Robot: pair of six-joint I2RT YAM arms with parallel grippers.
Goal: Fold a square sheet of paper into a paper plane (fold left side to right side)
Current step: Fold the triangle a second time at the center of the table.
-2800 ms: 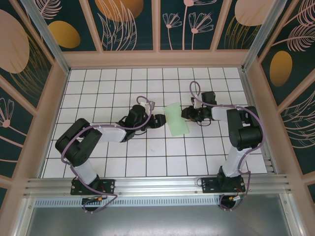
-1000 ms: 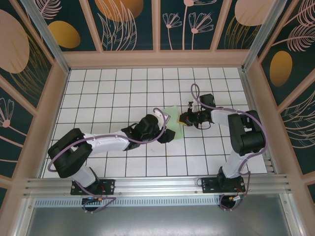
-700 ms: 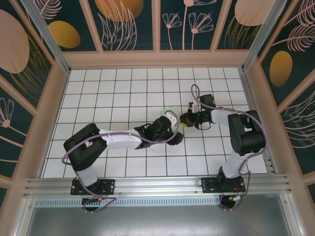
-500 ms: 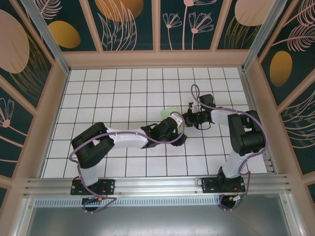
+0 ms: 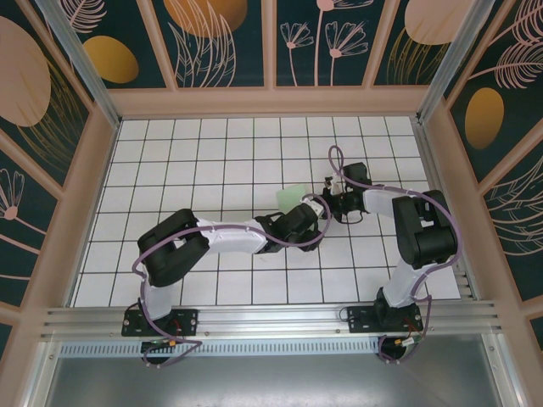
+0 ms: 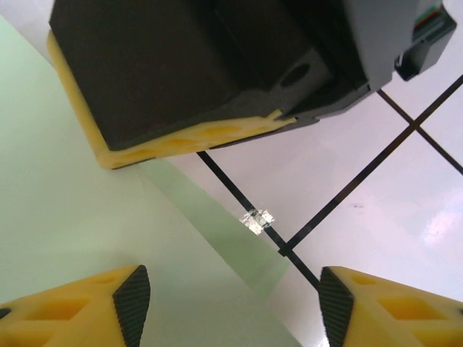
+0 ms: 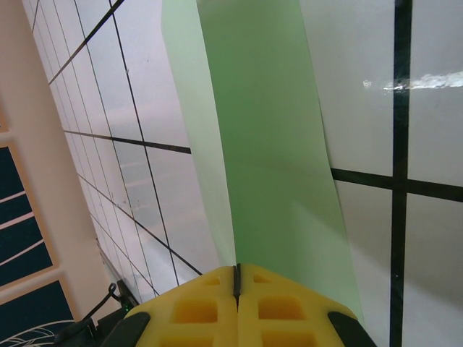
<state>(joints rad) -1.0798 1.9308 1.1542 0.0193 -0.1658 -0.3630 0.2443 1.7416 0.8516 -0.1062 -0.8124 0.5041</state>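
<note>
The square sheet of paper (image 5: 293, 195) lies pale green and folded at mid-table, mostly hidden under both grippers. My left gripper (image 5: 314, 224) hovers low over its right edge. In the left wrist view that gripper (image 6: 235, 307) is open, and the paper (image 6: 65, 217) fills the left side under one pad. My right gripper (image 5: 326, 203) reaches in from the right. In the right wrist view it (image 7: 237, 278) is shut, its tips resting on the paper (image 7: 275, 144), which runs away from them as a narrow strip with a paler flap on its left.
The white gridded table (image 5: 212, 153) is bare to the left and at the back. Patterned walls and a wooden frame (image 5: 271, 102) close it in. One yellow finger (image 6: 181, 141) of my right gripper sits close above the left gripper's view.
My left arm has swept right across the paper and now lies over it. Less of the paper shows than before. The right gripper has closed and shifted a little.
</note>
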